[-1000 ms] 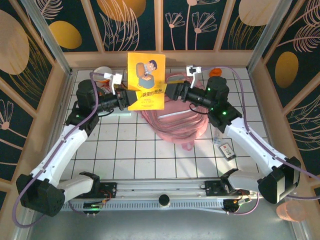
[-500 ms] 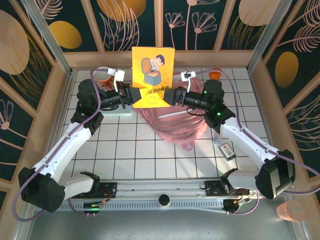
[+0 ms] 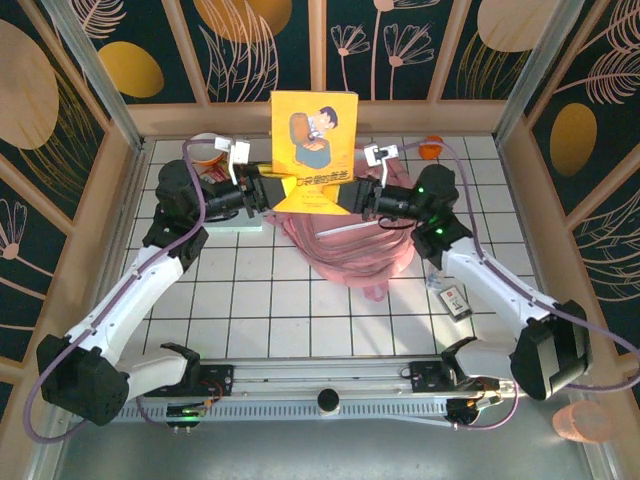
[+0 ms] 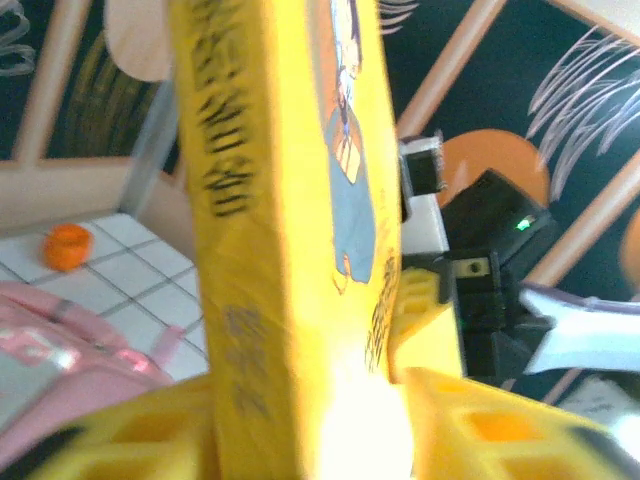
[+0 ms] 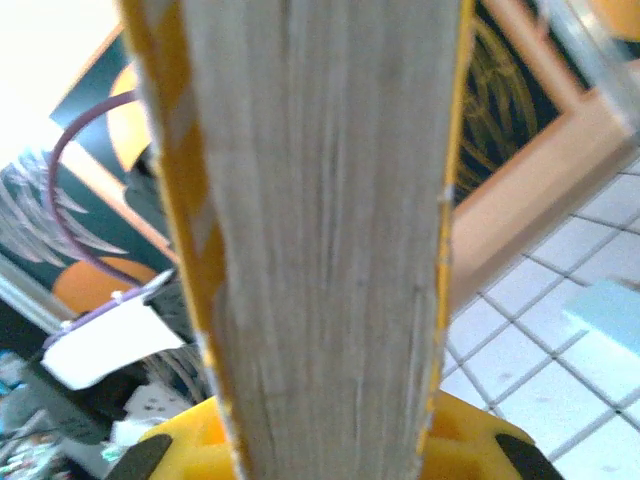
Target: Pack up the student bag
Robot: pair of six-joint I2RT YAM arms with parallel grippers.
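Top external: holds the book point(image 3: 313, 140) upright in mid-air, pinched from the right, with the left gripper point(image 3: 266, 192) at its lower left edge and the right gripper point(image 3: 348, 195) at its lower right. Looks like a handover between arms, likely to free one of them for opening the bag point(image 3: 350, 245). Leaves that bag flat on the table point(image 3: 250, 290) near the middle, below the book in this view, gripped by neither arm.

Right wrist: looks clamped on the book, page edge toward the lens, yellow fingers point(image 5: 465, 430) flush against both covers.

Left wrist: straddles the spine, yet cannot tell through the glare whether pressing or slack.

Probably keeps the book vertical so as to slide it edge-first into the bag's mouth. Worth confirming one firm grip before loosening the other, or else risks dropping the book onto the bag.
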